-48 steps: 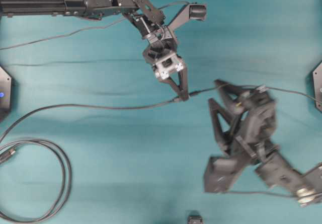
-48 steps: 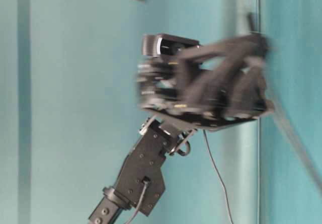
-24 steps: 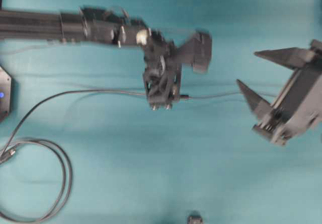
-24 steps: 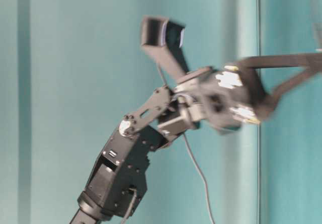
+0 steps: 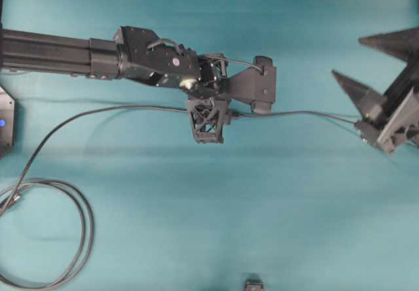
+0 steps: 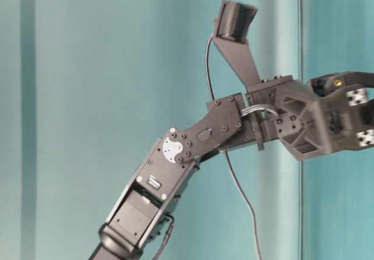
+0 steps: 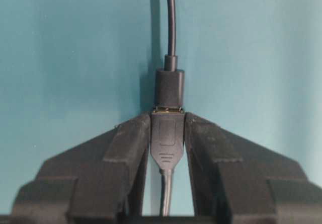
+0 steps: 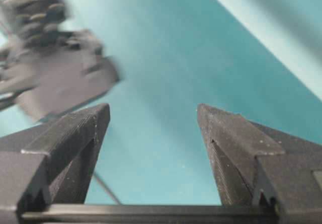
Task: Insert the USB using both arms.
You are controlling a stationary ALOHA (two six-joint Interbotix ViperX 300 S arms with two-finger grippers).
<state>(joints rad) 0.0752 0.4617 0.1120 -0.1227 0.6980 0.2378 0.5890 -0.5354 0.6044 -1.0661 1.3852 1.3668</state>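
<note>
Left gripper (image 7: 167, 133) is pinching the USB (image 7: 167, 143); right gripper (image 8: 153, 118) is standing wide open with nothing in it.

In the left wrist view the two fingers (image 7: 128, 148) are pressing on either side of the black plug body, whose front end is sitting seated in the black socket (image 7: 169, 87), with only a thin metal edge showing at the joint, and the socket's thin cable (image 7: 170, 17) is running straight up and away over the teal table (image 7: 60, 58). Overhead, the left gripper (image 5: 208, 122) is hanging near the table's middle with cable trailing off both sides, while the right gripper (image 5: 383, 88) is sitting well apart at the right edge. A thicker coiled cable (image 5: 75, 206) is lying at lower left.
</note>
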